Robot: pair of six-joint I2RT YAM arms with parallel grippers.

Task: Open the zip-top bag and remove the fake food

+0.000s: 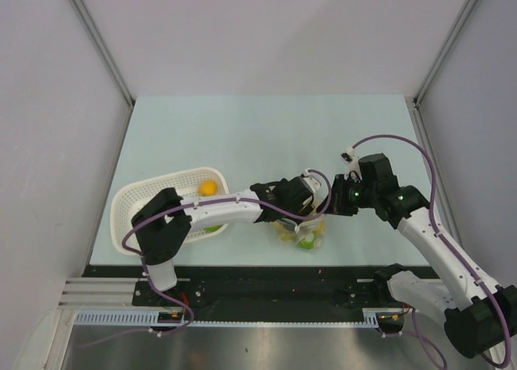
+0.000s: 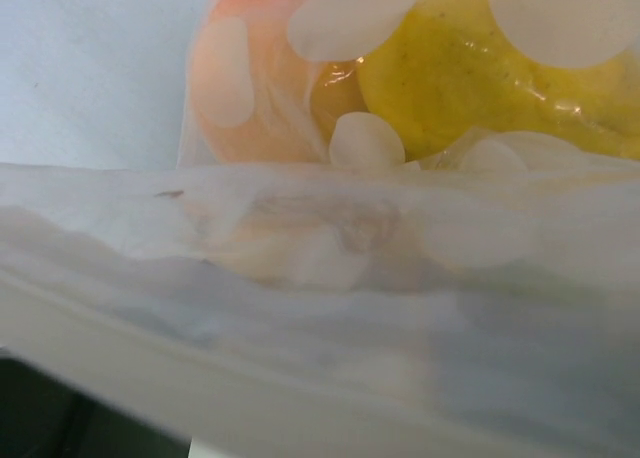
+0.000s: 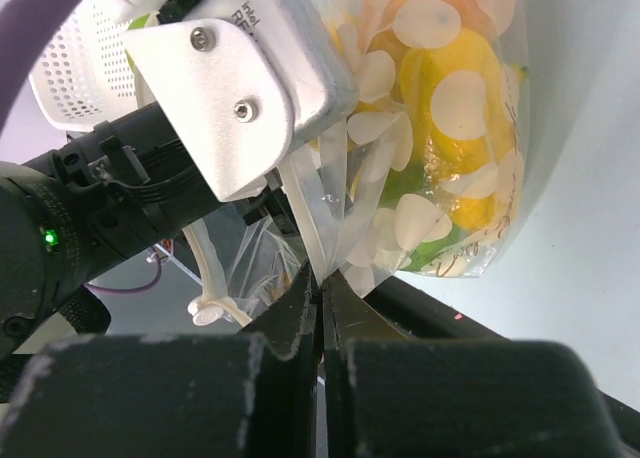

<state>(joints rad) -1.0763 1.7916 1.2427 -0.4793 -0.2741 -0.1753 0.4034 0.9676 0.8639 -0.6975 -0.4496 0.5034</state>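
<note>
Right fingers (image 3: 320, 296) pinch shut on the rim of the zip-top bag (image 3: 450, 158). Its film hides the left fingers (image 1: 299, 215); I cannot tell their grip. A white basket (image 1: 136, 210) sits just beside.

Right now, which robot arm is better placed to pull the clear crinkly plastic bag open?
Right, probably. The right gripper is shut on the edge of the clear spotted zip-top bag, ready to pull. The left gripper is beside the bag, but its fingers are hidden.

The bag (image 3: 415, 223) is clear with white dots; the food (image 3: 490, 88) inside is yellow, orange and green. The basket (image 1: 133, 204), lower left, is white and perforated, with an orange piece (image 1: 208, 187). The counter (image 1: 266, 136) is pale mint.
</note>
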